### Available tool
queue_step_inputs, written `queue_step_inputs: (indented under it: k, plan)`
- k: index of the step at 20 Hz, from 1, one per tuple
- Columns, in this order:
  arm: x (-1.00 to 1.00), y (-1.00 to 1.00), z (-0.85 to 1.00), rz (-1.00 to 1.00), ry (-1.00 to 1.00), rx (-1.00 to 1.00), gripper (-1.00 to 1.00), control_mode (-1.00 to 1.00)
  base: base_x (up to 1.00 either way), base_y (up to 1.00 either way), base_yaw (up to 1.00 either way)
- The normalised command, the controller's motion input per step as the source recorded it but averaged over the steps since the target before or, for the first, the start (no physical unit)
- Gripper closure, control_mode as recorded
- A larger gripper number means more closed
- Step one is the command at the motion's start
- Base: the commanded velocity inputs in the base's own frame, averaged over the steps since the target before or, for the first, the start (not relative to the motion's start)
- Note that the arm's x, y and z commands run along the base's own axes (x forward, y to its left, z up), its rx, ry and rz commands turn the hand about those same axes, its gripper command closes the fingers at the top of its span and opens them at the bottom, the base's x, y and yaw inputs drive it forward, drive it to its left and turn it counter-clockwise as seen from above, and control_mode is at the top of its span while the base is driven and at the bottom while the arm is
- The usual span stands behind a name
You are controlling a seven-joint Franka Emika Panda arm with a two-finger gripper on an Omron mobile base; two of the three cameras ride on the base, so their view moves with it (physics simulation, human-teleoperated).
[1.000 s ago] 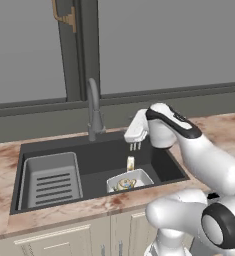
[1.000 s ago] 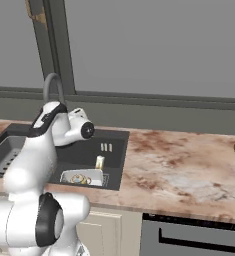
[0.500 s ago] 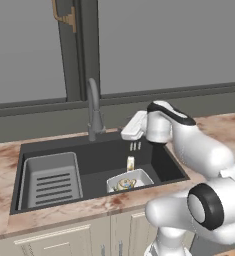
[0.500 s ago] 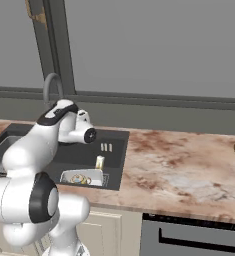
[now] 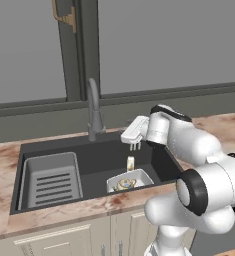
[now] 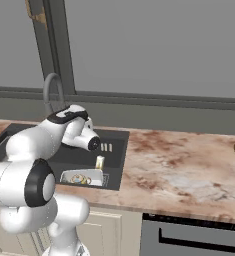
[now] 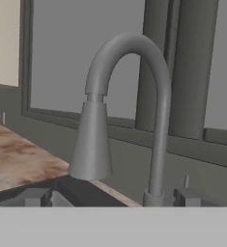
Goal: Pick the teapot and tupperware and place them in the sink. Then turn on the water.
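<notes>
The teapot [image 5: 125,184] sits inside the tupperware [image 5: 130,180], and both rest in the sink [image 5: 154,161] at its near right corner — so placing looks done and the water is what remains. No stream falls from the faucet [image 5: 93,111]. The gripper [image 5: 134,146] hangs empty over the basin, jaws wide apart. The faucet stands to its left and farther back, at the sink's far rim — its handle is likely the next target, reached by swinging left.
</notes>
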Motion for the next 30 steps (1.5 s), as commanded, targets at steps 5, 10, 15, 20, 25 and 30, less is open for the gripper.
queue_step_inputs:
  k: [5,10,15,20,25,30]
  plan:
    - [0.23,0.0,-0.01,0.0,0.0,0.0,-1.0,-1.0,0.0,0.0,0.0]
    - [0.33,0.06,-0.01,-0.03,0.0,0.0,-1.0,-1.0,0.0,0.0,0.0]
    - [0.28,0.22,-0.11,-0.06,0.0,0.0,-1.0,-1.0,0.0,0.0,0.0]
    - [0.23,0.22,-0.23,-0.08,0.0,0.0,-1.0,-1.0,0.0,0.0,0.0]
    - [0.28,0.04,-0.21,-0.11,0.0,0.0,-1.0,-1.0,0.0,0.0,0.0]
    - [0.38,0.0,-0.17,-0.13,0.0,0.0,-1.0,-1.0,0.0,0.0,0.0]
